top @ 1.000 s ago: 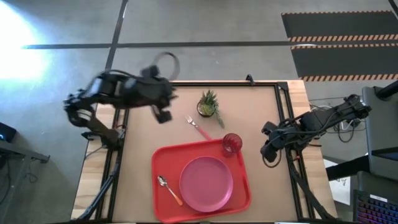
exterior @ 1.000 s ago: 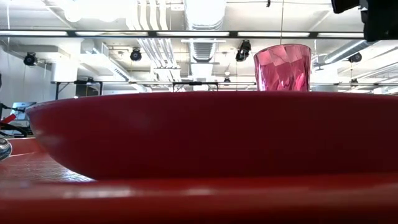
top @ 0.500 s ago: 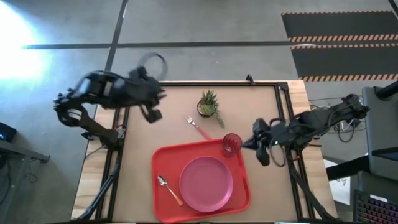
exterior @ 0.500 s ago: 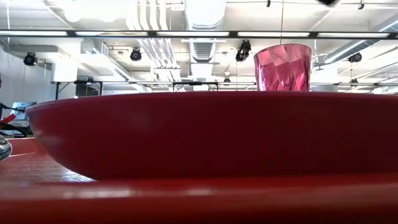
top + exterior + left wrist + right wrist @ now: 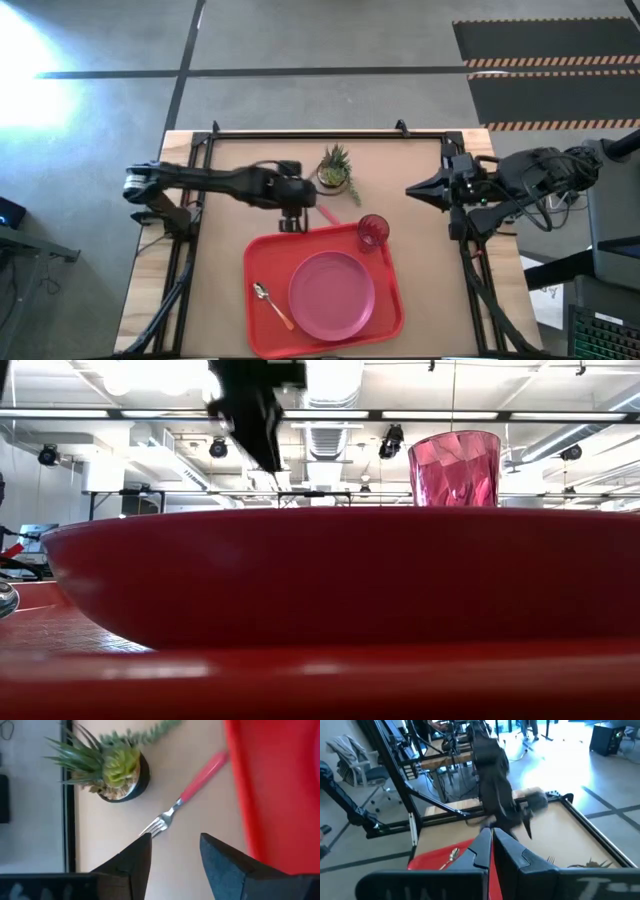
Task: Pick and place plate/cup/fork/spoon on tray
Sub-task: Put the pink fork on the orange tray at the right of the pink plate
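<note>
Pink-handled fork (image 5: 187,795) lies just ahead of left gripper's (image 5: 172,851) spread fingers — tines could slip out; right gripper (image 5: 491,845) pressed together.

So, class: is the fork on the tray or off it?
Off. The fork lies on the table between the potted plant and the tray.

We find no readable text, label, brand or number in any view. The only sign-like marking we note is the orange-and-black striped hazard tape (image 5: 545,62) edging the dark floor mats; it bears no words.
</note>
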